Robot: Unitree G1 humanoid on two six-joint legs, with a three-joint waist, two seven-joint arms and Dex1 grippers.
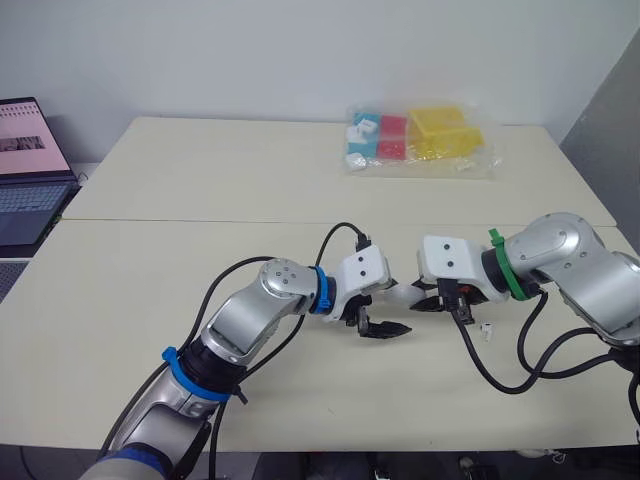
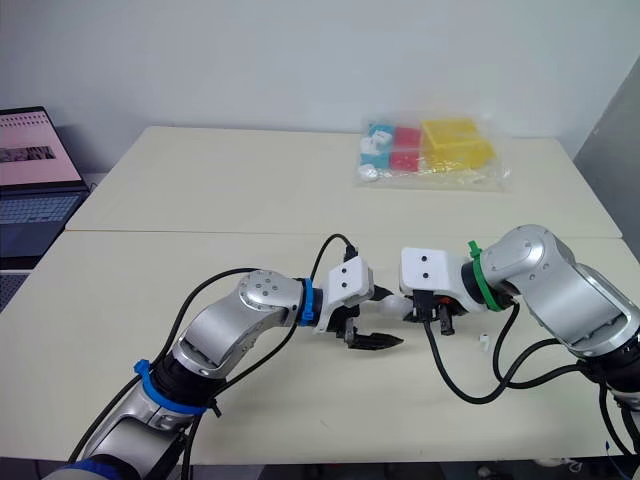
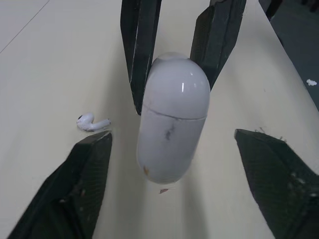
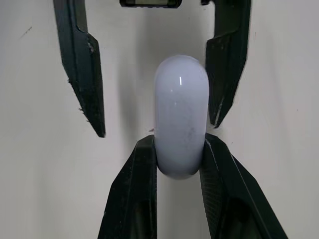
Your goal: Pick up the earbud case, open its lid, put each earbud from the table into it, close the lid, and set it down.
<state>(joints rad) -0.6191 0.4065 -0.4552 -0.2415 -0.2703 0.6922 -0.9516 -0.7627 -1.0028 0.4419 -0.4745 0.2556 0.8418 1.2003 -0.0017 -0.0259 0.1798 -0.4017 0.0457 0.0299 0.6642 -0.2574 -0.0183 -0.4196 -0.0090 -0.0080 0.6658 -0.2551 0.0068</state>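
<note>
The earbud case (image 4: 180,109), our reference object, is a smooth white capsule held over the pale desk (image 1: 200,180), between the two arms. The right end effector (image 4: 179,141) is clamped on it: its two black fingers (image 4: 144,189) press against opposite sides of the rounded end that points toward the right wrist. The left end effector (image 3: 172,135) faces the case from the opposite direction. Its fingers (image 3: 79,184) are spread well apart, one on each side of the case's free end, and are not closed on it. In the left wrist view we see a fine seam running across the case, and the lid is shut along it. An earbud (image 3: 92,122) lies on the desk near the case, white, with its short stem flat on the surface. In the eye views a small white piece (image 1: 487,331) rests on the desk beyond the right end effector, on the side away from the case. We cannot tell whether it is that same earbud. Well apart from the case, toward the far edge of the desk, lies a clear bag (image 1: 415,140) holding yellow, red and blue blocks. Farther still from the case, off the desk's left end, stands an open laptop (image 1: 25,170).
</note>
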